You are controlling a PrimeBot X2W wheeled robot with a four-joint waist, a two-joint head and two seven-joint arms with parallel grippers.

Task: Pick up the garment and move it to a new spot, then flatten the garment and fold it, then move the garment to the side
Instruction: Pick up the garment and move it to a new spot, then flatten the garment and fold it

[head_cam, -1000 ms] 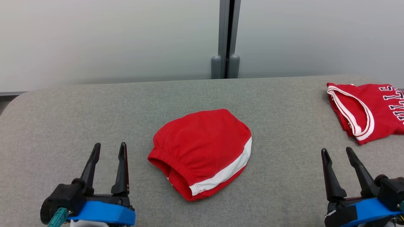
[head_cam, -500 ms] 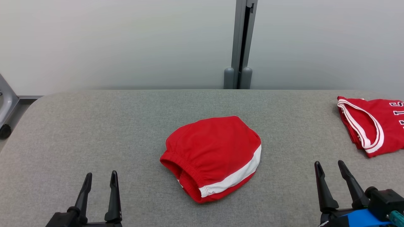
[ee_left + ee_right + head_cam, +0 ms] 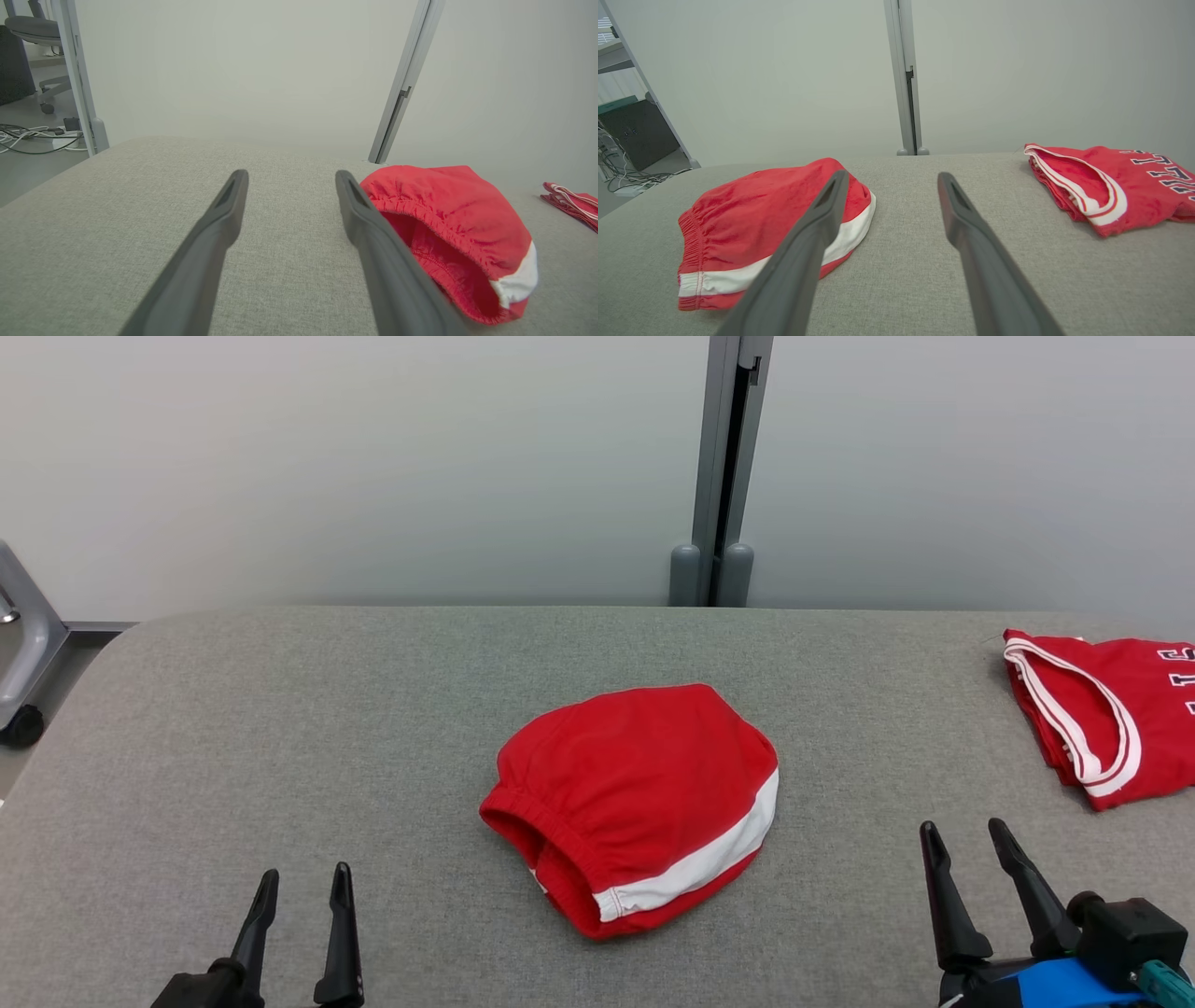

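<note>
My head camera and both arms shifted; crumpled red white-striped shorts [image 3: 635,793] lie between my spread left end effector [image 3: 306,873] and spread right end effector [image 3: 962,825], waistband facing left.

Garment [image 3: 635,803] lies on the table [image 3: 280,709], about mid-surface. Jersey [image 3: 1120,728] on the same table, well off to the right. Left gripper [image 3: 306,875] at near edge, left of the garment; right gripper [image 3: 962,826] at near edge, right of it, before the jersey. Post [image 3: 724,467] stands behind the far edge.
</note>
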